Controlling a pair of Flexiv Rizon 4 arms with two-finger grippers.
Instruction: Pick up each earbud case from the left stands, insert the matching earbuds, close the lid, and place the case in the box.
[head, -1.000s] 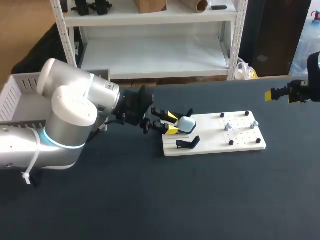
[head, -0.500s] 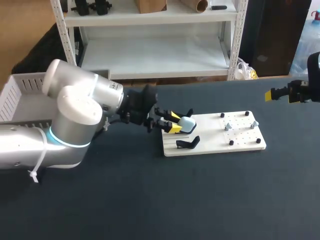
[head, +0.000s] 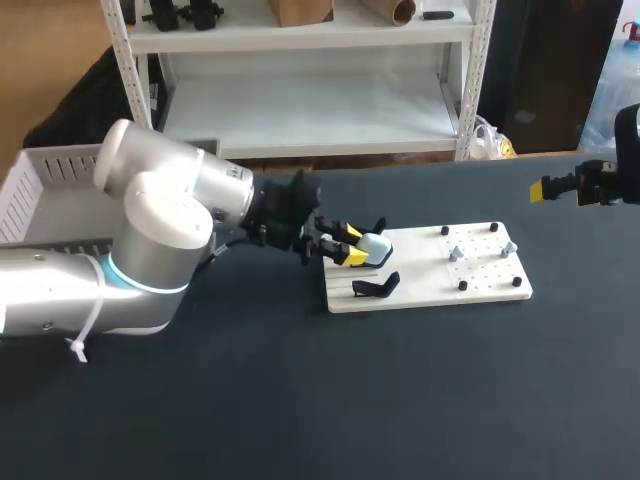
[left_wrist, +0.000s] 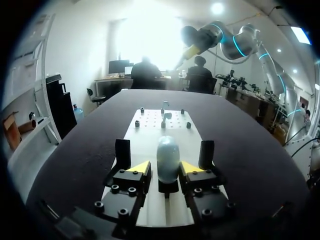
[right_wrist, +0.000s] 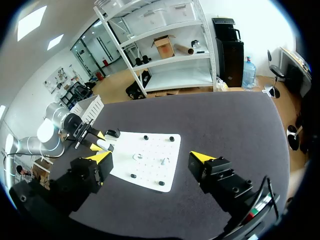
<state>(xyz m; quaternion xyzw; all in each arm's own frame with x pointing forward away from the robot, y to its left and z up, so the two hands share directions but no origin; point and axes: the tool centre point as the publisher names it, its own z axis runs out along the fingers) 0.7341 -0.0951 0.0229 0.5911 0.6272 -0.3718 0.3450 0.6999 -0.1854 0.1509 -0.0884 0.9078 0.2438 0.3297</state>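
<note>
A pale blue earbud case (head: 375, 244) stands upright on the middle black stand at the left end of the white board (head: 430, 275). My left gripper (head: 352, 246) comes in from the left and is shut on it. In the left wrist view the case (left_wrist: 168, 157) sits between the yellow tips of the left gripper (left_wrist: 165, 168), one against each side. Two small earbuds (head: 456, 251) lie among black pegs on the board's right half. My right gripper (head: 556, 188) hangs at the far right, away from the board. In its own view the right gripper (right_wrist: 150, 157) is wide open and holds nothing.
An empty black stand (head: 376, 287) lies in front of the case and another (head: 378, 225) behind it. A white slatted box (head: 40, 190) sits at the back left, partly hidden by my left arm. Dark tabletop (head: 400, 400) spreads in front of the board.
My left gripper has slid a little to the right along the case and its fingers have closed in on it. The right arm has not moved.
</note>
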